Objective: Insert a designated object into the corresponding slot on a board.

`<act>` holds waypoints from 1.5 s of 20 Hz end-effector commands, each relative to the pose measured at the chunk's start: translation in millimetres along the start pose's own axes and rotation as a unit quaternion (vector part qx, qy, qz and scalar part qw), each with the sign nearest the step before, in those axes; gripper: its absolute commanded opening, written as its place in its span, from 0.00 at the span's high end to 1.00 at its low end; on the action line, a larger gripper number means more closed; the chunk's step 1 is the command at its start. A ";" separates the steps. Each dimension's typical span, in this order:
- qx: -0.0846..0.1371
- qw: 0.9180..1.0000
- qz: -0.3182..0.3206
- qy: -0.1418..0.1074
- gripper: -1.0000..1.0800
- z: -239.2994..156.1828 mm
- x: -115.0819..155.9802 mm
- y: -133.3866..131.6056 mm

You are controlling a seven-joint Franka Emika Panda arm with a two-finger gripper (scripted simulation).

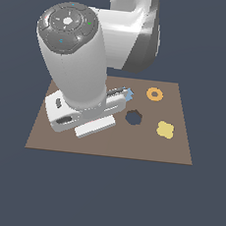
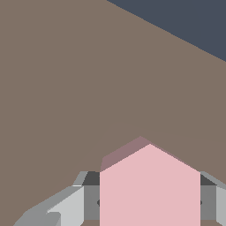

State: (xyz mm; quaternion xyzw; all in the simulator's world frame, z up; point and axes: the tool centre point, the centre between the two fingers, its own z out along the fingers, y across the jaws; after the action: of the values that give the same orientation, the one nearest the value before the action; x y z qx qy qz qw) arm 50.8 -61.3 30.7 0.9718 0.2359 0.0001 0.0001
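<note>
Between grey fingers (image 2: 66,205): flat pink hexagonal block (image 2: 150,190), matte, above brown board (image 2: 66,88); gripper (image 2: 150,203) clamped on it.

Bare board (image 1: 146,145) around the slot (image 1: 133,117)

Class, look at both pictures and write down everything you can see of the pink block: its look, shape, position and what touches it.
The pink block shows only in the wrist view; in the exterior view the arm hides it. It is plain, matte pale pink with flat faces, its visible end rising to a point, a darker shaded facet beside it. It sits between the grey fingers of the end effector, which flank it on both sides, above the brown board. Its lower part is cut off by the frame.
</note>
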 end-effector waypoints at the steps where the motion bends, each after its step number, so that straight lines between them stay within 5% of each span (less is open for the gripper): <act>1: 0.000 1.000 0.000 0.000 1.00 0.1 -0.3 0.5; 10: 0.000 1.000 -0.030 0.000 1.00 -0.4 4.9 -3.4; 19: 0.000 0.991 -0.135 0.000 1.00 -2.2 21.2 -19.8; 25: -0.001 0.969 -0.246 0.000 1.00 -4.0 34.5 -40.9; 30: -0.001 0.933 -0.360 0.000 1.00 -5.8 42.6 -66.0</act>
State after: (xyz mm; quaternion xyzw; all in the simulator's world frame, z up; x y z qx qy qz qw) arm 59.9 8.7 35.6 0.8427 0.5384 -0.0001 0.0006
